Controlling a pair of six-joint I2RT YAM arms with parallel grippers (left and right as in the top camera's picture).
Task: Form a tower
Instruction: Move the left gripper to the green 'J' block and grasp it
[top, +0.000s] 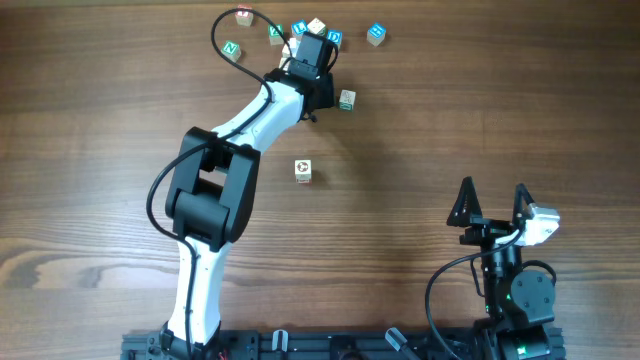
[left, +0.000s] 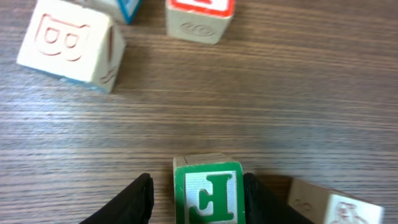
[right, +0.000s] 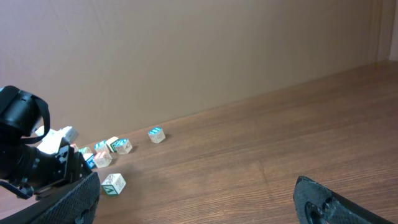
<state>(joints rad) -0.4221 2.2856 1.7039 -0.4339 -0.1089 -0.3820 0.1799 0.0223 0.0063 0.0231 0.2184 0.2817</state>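
Note:
In the left wrist view a cube with a green and white letter F face (left: 208, 193) sits on the table between the fingers of my left gripper (left: 198, 183). The right finger (left: 255, 193) touches the cube, and a gap shows beside the left finger (left: 140, 199). From overhead the left gripper (top: 312, 55) is over the cube cluster at the back. No tower shows as a column. One pale cube (top: 303, 170) stands alone mid-table, and its height cannot be told from above. My right gripper (top: 492, 195) is open and holds nothing near the front right.
Ahead of the left fingers lie a pale cube embossed with B (left: 68, 43), a red-topped cube (left: 199, 18) and a blue-edged one (left: 127, 6). Another pale cube (left: 336, 205) lies just right of the gripper. Loose cubes (top: 376, 33) (top: 231, 47) (top: 347, 99) dot the back.

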